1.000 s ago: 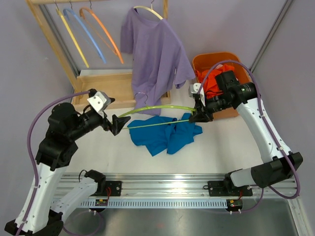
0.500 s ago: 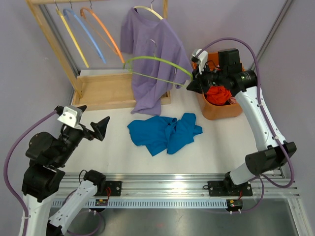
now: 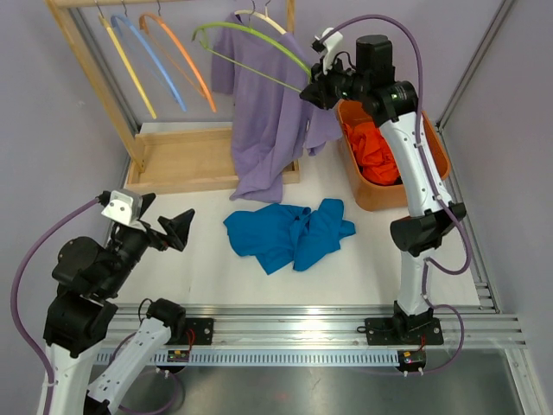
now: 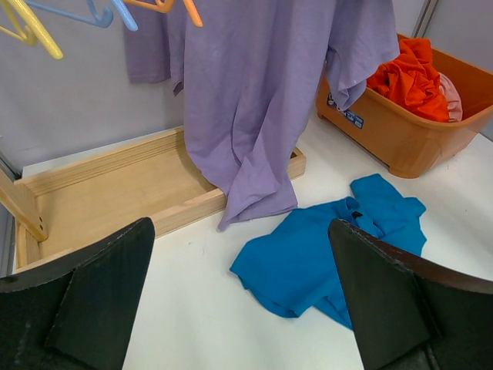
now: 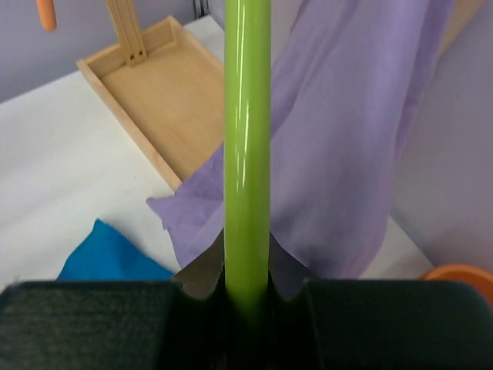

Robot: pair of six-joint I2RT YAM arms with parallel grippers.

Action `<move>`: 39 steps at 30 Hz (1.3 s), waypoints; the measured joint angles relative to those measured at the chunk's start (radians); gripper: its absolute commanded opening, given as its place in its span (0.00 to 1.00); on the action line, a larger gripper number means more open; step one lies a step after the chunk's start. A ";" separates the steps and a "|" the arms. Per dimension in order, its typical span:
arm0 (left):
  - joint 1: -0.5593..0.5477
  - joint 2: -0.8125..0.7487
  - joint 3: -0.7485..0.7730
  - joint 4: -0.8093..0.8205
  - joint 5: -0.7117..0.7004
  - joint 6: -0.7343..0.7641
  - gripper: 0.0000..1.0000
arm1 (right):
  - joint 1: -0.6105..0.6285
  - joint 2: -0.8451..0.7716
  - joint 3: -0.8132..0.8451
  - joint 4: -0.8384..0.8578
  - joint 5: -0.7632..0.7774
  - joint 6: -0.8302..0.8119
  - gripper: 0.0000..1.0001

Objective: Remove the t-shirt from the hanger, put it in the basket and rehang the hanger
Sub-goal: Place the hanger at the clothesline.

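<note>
A blue t-shirt (image 3: 289, 233) (image 4: 323, 254) lies crumpled on the white table, off any hanger. My right gripper (image 3: 313, 91) (image 5: 247, 274) is shut on one end of a bare green hanger (image 3: 275, 47) (image 5: 247, 154). It holds the hanger high at the back, next to the rack's rail and in front of a purple t-shirt (image 3: 272, 112) (image 4: 254, 100). That purple shirt hangs on a pale hanger on the rail. My left gripper (image 3: 177, 229) (image 4: 240, 227) is open and holds nothing, high at the left, well short of the blue t-shirt.
A wooden rack with a tray-like base (image 3: 181, 160) stands at the back left. Yellow (image 3: 128, 65), blue (image 3: 155, 56) and orange (image 3: 186, 65) hangers hang on its rail. An orange bin (image 3: 436, 160) holding red cloth sits at the back right, under my right arm.
My right gripper has carried the green hanger from just above the blue t-shirt up and back to the rack. My left arm has drawn back to the near left.
</note>
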 measured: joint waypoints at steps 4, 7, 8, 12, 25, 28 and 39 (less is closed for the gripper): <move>0.000 -0.004 -0.019 0.017 0.001 -0.024 0.99 | 0.048 0.068 0.097 0.030 0.042 0.044 0.00; 0.000 -0.005 -0.030 0.023 0.002 -0.035 0.99 | 0.085 0.089 0.109 0.054 0.084 0.083 0.00; 0.000 -0.005 -0.035 0.026 0.003 -0.038 0.99 | 0.098 0.099 0.120 0.060 0.101 0.097 0.00; 0.000 -0.005 -0.049 0.035 0.006 -0.050 0.99 | 0.134 0.148 0.172 0.087 0.161 0.159 0.00; 0.000 -0.004 -0.067 0.080 0.014 -0.093 0.99 | 0.154 0.253 0.220 0.198 0.313 0.320 0.00; 0.000 -0.004 -0.069 0.082 0.014 -0.101 0.99 | 0.158 0.261 0.222 0.205 0.309 0.326 0.00; 0.000 0.016 -0.101 0.124 0.035 -0.135 0.99 | 0.156 0.176 0.007 0.325 0.240 0.303 0.76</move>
